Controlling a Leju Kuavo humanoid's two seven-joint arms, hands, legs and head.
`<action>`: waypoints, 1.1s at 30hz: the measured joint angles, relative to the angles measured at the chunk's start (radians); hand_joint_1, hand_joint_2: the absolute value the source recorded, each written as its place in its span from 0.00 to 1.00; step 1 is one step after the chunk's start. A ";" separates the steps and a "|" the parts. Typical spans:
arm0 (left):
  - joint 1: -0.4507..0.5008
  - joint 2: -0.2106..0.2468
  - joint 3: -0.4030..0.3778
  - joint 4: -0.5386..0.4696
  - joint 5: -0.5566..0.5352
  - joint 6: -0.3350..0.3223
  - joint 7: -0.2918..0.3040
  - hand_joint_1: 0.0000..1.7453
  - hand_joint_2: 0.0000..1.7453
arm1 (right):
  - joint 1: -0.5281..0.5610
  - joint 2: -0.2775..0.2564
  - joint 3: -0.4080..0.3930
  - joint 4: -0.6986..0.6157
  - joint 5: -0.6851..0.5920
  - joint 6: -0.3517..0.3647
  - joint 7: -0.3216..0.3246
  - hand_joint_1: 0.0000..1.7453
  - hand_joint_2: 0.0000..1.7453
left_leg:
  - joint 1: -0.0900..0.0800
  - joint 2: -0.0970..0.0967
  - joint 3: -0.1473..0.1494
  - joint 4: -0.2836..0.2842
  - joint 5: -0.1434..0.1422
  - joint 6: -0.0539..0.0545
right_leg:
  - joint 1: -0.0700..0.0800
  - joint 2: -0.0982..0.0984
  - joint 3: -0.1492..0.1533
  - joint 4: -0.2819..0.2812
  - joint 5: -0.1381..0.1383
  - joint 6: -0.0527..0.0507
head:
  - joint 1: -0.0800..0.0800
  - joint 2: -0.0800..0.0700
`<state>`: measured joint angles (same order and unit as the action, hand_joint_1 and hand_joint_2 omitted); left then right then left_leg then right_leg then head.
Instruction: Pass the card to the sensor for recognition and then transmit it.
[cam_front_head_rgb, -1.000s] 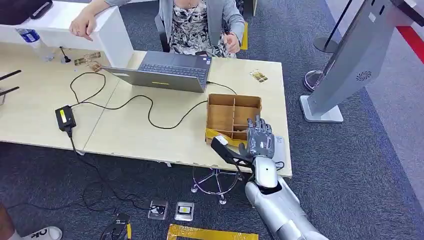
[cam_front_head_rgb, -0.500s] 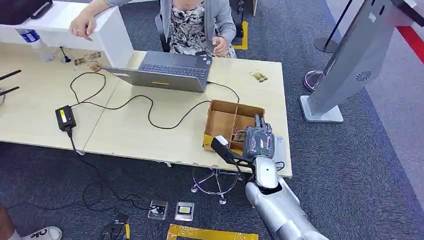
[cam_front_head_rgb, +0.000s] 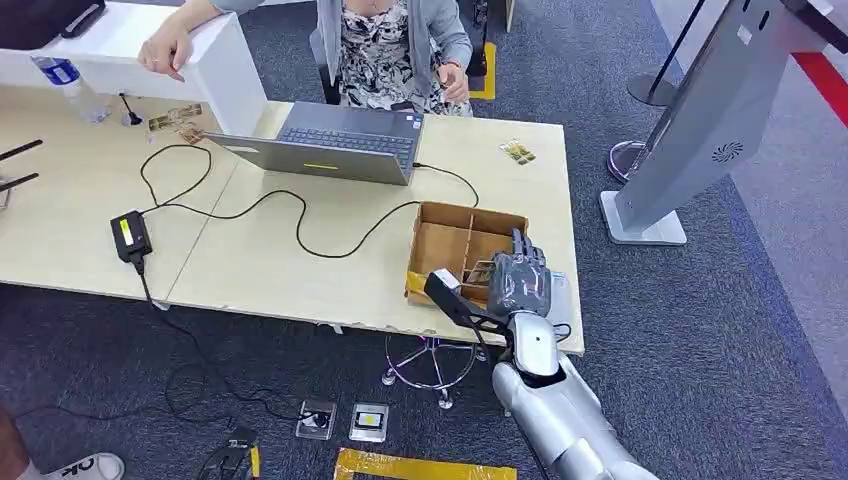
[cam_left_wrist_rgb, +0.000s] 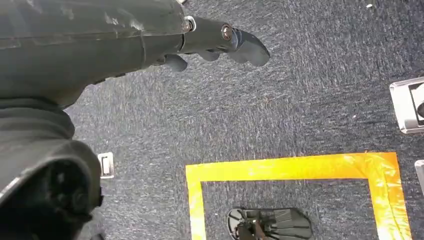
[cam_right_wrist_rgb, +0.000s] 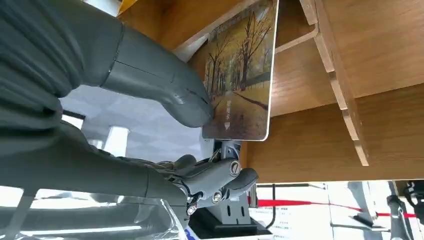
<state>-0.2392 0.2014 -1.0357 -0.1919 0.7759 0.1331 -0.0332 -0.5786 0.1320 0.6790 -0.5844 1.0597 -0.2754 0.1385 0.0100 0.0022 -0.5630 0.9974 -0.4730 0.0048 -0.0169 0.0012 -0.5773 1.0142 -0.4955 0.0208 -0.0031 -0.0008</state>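
A card (cam_right_wrist_rgb: 242, 75) printed with autumn trees is pinched between the thumb and fingers of my right hand (cam_right_wrist_rgb: 150, 85). It stands inside a compartment of the wooden divided box (cam_right_wrist_rgb: 380, 50). From the head view, the right hand (cam_front_head_rgb: 518, 283) reaches into the near right corner of the box (cam_front_head_rgb: 445, 245) at the table's front right edge, and the card (cam_front_head_rgb: 480, 270) peeks out beside the fingers. A pale flat device (cam_front_head_rgb: 558, 296) lies just right of the box, partly under the hand. My left hand (cam_left_wrist_rgb: 215, 42) hangs above the carpet, holding nothing.
A person (cam_front_head_rgb: 390, 50) sits behind a laptop (cam_front_head_rgb: 335, 140) at the far side of the table. A loose card (cam_front_head_rgb: 517, 152) lies at the far right, and a cable and power brick (cam_front_head_rgb: 131, 236) at the left. A grey kiosk (cam_front_head_rgb: 700, 120) stands to the right.
The box has been pushed and turned slightly on the table as my right hand dropped into it. The hand now sits a little lower. The seated person's hand has risen.
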 joint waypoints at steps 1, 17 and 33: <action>0.000 0.000 0.001 0.000 -0.001 0.000 0.000 0.00 0.00 | 0.000 0.000 0.000 0.000 -0.003 -0.002 -0.003 1.00 1.00 | 0.000 0.000 0.000 0.000 0.000 0.000 | 0.000 0.000 0.000 0.000 0.000 0.000 | 0.000 0.000; -0.002 0.000 0.003 0.000 -0.020 0.000 0.000 0.00 0.00 | -0.060 -0.017 -0.022 -0.024 0.044 -0.070 0.027 1.00 1.00 | 0.000 0.000 0.000 0.000 0.000 0.000 | 0.000 0.000 0.000 0.000 0.000 0.000 | 0.000 0.000; -0.017 -0.008 0.004 0.000 -0.031 0.000 0.002 0.00 0.00 | -0.163 -0.041 -0.087 -0.059 0.008 -0.105 -0.047 1.00 1.00 | 0.000 0.000 0.000 0.000 0.000 0.000 | 0.000 0.000 0.000 0.000 0.001 0.000 | -0.001 0.000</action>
<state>-0.2564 0.1934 -1.0319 -0.1923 0.7447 0.1328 -0.0313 -0.7420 0.0908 0.5924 -0.6432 1.0681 -0.3807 0.0919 0.0101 0.0025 -0.5628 0.9977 -0.4730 0.0046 -0.0168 0.0017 -0.5773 1.0143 -0.4950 0.0209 -0.0038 -0.0008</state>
